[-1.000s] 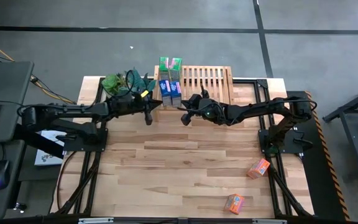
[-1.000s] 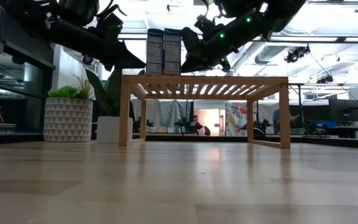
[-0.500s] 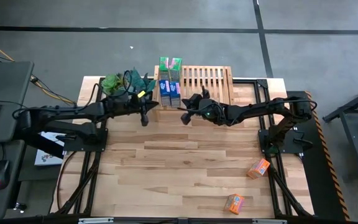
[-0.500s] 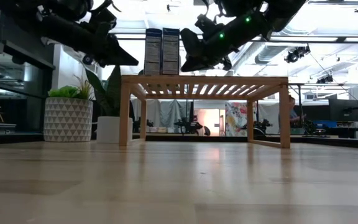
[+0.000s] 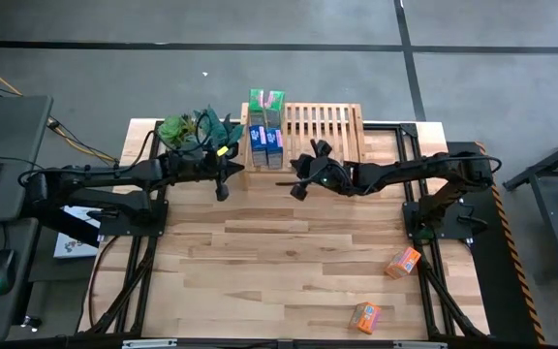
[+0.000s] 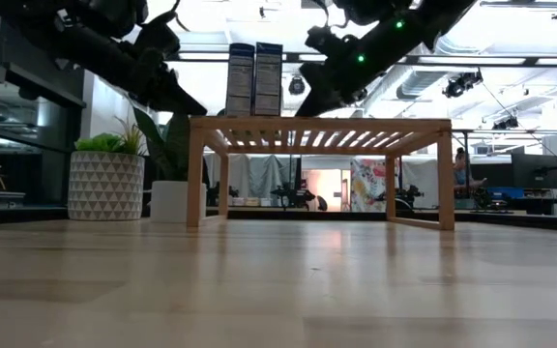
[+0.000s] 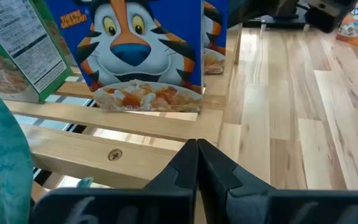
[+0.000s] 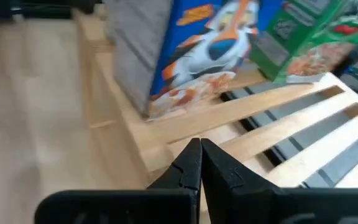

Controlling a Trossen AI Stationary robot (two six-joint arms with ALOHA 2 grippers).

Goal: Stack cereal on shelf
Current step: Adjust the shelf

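Note:
The wooden shelf point(image 5: 323, 126) stands at the table's far edge. Two blue cereal boxes point(image 5: 265, 143) stand upright on its left end, two green ones point(image 5: 265, 101) behind them. Two orange boxes point(image 5: 403, 262) point(image 5: 365, 316) lie on the table at the near right. My left gripper point(image 5: 223, 182) is shut and empty, just left of the shelf's near-left corner; its wrist view shows a blue box point(image 7: 148, 50). My right gripper point(image 5: 296, 184) is shut and empty, just in front of the shelf; its wrist view shows a blue box point(image 8: 197, 50) and a green box point(image 8: 303, 37).
Potted green plants point(image 5: 197, 129) stand at the far left beside the shelf. The shelf's right part point(image 5: 337, 121) is bare slats. The table's wide middle point(image 5: 279, 252) lies between the arms and the orange boxes.
My left gripper has drawn back toward the table's left edge, away from the blue boxes. My right gripper has moved a little toward the table's right and near edges, away from the boxes. The boxes stand as before.

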